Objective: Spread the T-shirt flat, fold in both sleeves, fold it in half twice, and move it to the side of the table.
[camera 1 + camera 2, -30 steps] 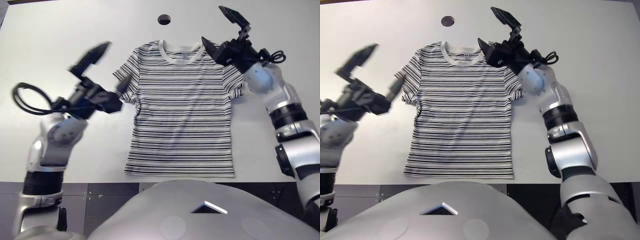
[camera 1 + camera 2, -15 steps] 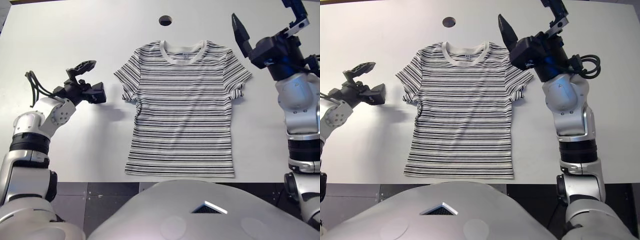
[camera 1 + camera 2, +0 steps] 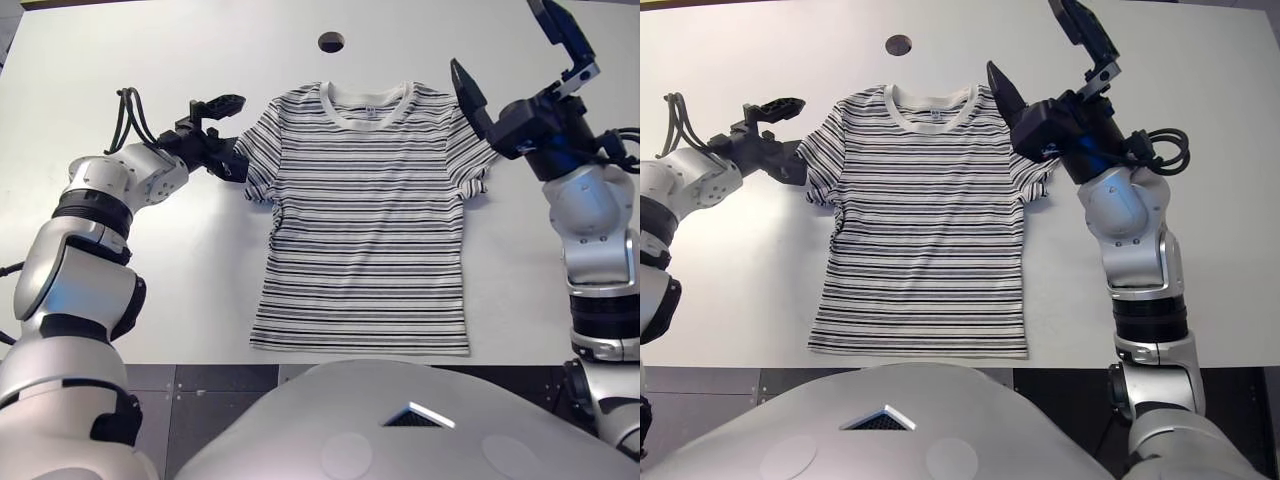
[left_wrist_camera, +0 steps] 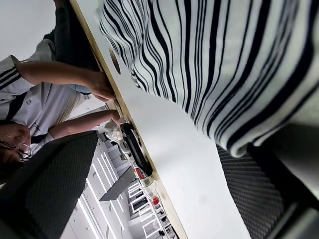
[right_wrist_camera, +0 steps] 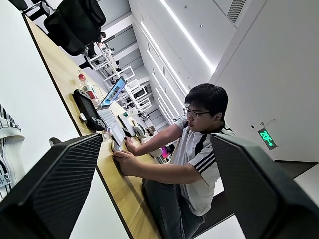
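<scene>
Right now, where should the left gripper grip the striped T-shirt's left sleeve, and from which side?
Probably the hem edge of the left sleeve, approached from the outer left side, where the open left gripper sits. The striped T-shirt lies flat, so that jutting edge offers the best purchase.

Wide table (image 3: 180, 270) either side of the T-shirt (image 3: 365, 210); dark hole (image 3: 330, 41) just beyond its collar. Left gripper (image 3: 238, 135) against its left sleeve, right gripper (image 3: 495, 38) raised by its right sleeve.
</scene>
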`<state>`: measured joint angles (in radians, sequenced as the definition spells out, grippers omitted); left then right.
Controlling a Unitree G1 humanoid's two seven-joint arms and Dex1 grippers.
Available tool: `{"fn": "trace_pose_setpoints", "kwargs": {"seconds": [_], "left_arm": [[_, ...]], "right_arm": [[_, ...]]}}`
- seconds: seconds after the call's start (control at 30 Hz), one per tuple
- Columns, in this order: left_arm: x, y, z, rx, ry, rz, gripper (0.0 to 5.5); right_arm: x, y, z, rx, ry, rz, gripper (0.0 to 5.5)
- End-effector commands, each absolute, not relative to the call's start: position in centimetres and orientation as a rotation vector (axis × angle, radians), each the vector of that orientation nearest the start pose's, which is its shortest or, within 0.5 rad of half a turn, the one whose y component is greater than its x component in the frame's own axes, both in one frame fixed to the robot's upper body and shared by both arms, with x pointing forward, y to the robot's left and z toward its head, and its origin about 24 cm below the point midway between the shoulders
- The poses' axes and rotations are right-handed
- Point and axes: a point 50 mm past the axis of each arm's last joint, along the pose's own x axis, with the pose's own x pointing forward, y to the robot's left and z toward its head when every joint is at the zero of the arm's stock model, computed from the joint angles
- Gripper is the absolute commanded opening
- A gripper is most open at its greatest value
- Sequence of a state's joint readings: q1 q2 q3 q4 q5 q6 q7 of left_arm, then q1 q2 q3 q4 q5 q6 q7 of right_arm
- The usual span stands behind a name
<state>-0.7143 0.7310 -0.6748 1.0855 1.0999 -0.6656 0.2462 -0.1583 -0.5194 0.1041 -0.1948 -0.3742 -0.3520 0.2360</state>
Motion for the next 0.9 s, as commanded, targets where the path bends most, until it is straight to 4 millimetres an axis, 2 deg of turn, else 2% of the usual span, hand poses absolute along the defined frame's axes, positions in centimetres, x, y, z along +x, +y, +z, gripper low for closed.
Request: {"fn": "trace_pose_setpoints", "kwargs": {"seconds": [0.03,0.23,0.4,0.9], "left_arm": [[29.5,25.3,0.3,1.812,-0.023,-0.996,4.32],[28.5,26.9,-0.1,1.814,0.049,-0.974,4.32],[27.7,26.9,-0.8,1.793,0.064,-0.992,3.42],[27.1,26.3,-1.8,1.748,0.088,-1.0,0.97]], "right_arm": [[25.5,-15.5,14.3,-0.951,-0.566,0.473,4.02],[25.6,-15.5,14.1,-0.944,-0.555,0.473,4.02],[25.8,-15.4,13.8,-0.937,-0.549,0.477,3.97],[25.9,-15.5,13.7,-0.933,-0.536,0.474,3.97]]}}
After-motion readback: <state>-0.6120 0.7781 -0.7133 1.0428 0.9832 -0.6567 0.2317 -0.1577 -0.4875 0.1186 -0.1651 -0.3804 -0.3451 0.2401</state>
